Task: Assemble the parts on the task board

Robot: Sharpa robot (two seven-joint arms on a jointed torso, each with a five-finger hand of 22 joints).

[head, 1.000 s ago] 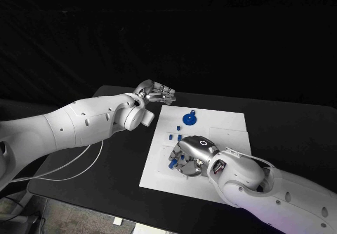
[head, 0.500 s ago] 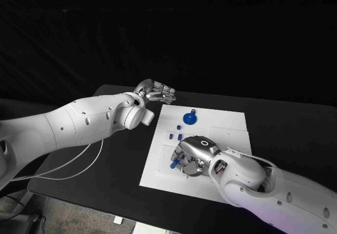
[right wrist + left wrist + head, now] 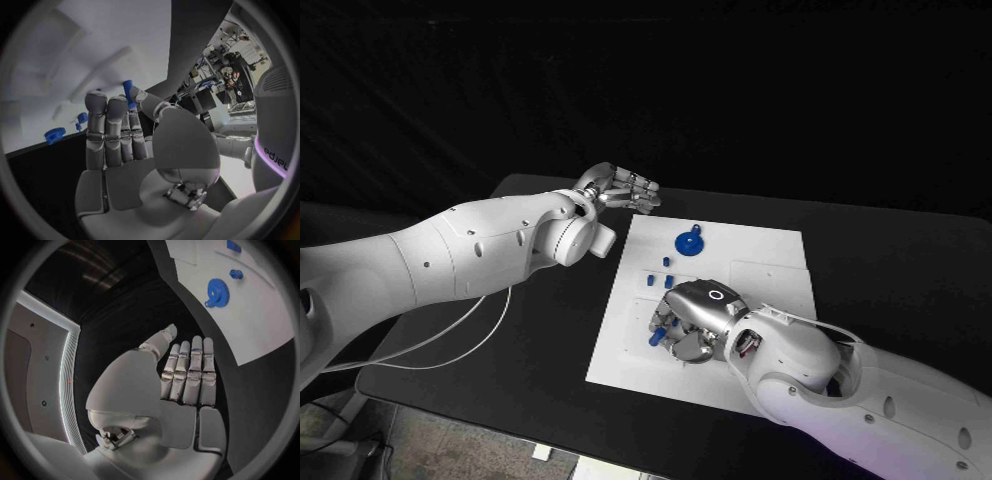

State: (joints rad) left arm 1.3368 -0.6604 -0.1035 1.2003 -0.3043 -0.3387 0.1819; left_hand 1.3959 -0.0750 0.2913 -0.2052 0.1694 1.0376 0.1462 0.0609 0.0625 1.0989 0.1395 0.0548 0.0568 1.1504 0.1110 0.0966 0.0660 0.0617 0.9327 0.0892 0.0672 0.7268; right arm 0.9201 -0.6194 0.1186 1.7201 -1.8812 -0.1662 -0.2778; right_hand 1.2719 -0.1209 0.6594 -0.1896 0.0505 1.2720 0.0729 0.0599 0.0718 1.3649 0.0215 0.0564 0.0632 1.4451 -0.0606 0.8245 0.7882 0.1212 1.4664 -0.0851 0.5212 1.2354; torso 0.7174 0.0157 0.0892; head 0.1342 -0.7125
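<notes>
Blue part [image 3: 656, 339] pinched in right hand [image 3: 692, 318] over task board [image 3: 759, 252].

Your right hand [image 3: 689, 320] sits low over the board's [image 3: 762, 250] near middle, leaving the small pegs [image 3: 668, 282] beside it in view. The gear [image 3: 688, 243] stands at the far end. The board's right side lies bare; your left hand [image 3: 620, 189] hovers off its far left corner

Black table [image 3: 877, 250]; dark backdrop behind; pale floor [image 3: 430, 440] below, perhaps concrete.
</notes>
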